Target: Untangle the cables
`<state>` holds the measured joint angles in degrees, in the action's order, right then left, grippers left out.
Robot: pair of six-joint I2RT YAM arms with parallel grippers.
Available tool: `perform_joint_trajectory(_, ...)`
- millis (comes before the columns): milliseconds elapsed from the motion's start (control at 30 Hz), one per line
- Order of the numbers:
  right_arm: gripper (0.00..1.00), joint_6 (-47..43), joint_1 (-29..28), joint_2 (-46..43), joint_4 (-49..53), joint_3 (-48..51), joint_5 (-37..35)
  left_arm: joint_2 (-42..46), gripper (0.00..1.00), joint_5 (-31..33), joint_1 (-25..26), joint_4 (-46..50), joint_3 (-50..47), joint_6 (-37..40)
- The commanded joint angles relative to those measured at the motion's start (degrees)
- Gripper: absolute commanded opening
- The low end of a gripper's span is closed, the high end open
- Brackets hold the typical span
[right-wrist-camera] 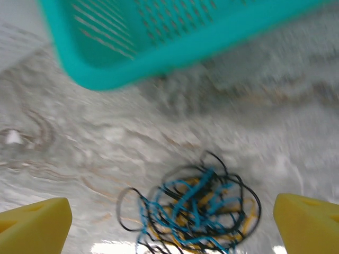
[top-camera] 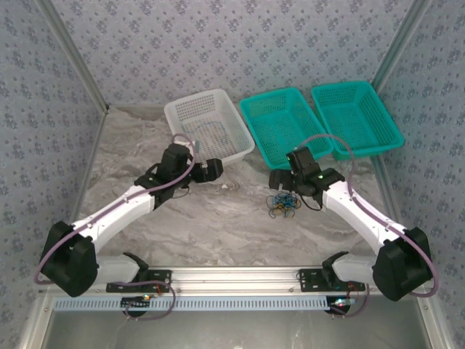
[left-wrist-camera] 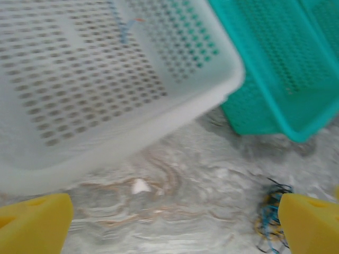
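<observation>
mostly one clump: the cables (right-wrist-camera: 193, 211) lie in a small knot on the table (top-camera: 218, 218), in front of the middle teal basket (top-camera: 269, 95) and just beside the right arm's wrist. blue, black and yellow strands are looped through one another. black loops stand out round the edge, blue crosses the middle, and yellow seems to sit underneath. the view is blurred, so single ends can't be picked out.

handling, by judgement: thin, light, springy wire. it should bend rather than break, and a pull on one strand will likely drag the whole knot along. the coating looks smooth and may slip from a loose pinch. the best hold looks like an outer black loop at the rim of the clump, where a strand stands free of the rest. the dense middle would catch several at once. a second hold on the opposite side should keep the knot from sliding.

right gripper (right-wrist-camera: 169, 227): yellow pads (right-wrist-camera: 37, 225) wide apart at either side of its view, the clump lying between and beyond them, nothing pinched.

left gripper (left-wrist-camera: 169, 225): pads equally wide apart and empty, near the front corner of the white basket (top-camera: 192, 99), the clump off to its right.

one loose blue wire (left-wrist-camera: 125, 30) lies inside the white basket, well apart from the knot. the end teal basket (top-camera: 340, 84) stands beside the middle one, back right.
</observation>
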<state>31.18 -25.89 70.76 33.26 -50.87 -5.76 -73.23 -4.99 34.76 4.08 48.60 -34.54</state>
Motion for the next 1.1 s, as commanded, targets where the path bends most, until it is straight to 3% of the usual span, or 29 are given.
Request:
perform_joint_trajectory(0, 1.0, 4.4, 2.7, -1.4, 0.7, 1.7, 5.2, -3.6, 0.99, -6.2, 3.6, -4.2, 1.6, 0.9)
perform_joint_trajectory(333, 0.94, 6.0, 9.0, -1.3, -11.6, 12.8, 18.2, -19.4, 0.81, -15.0, 11.6, -9.3, 7.8, -2.6)
perform_joint_trajectory(600, 0.9, 5.4, 9.0, -0.5, -12.3, 17.0, 17.2, -31.9, 0.69, -20.5, 14.4, -8.5, 15.9, -1.4)
perform_joint_trajectory(733, 0.8, 6.3, 9.2, 0.3, -12.5, 18.3, 15.0, -35.1, 0.66, -21.4, 15.5, -8.5, 18.1, -2.0)
perform_joint_trajectory(800, 0.7, 7.5, 9.6, 0.4, -12.6, 19.2, 13.7, -36.0, 0.65, -21.3, 15.8, -8.0, 18.6, -2.0)
perform_joint_trajectory(1067, 0.64, 8.2, 10.5, 2.2, -13.9, 20.0, 14.2, -38.6, 0.58, -23.8, 16.2, -7.0, 20.5, -1.8)
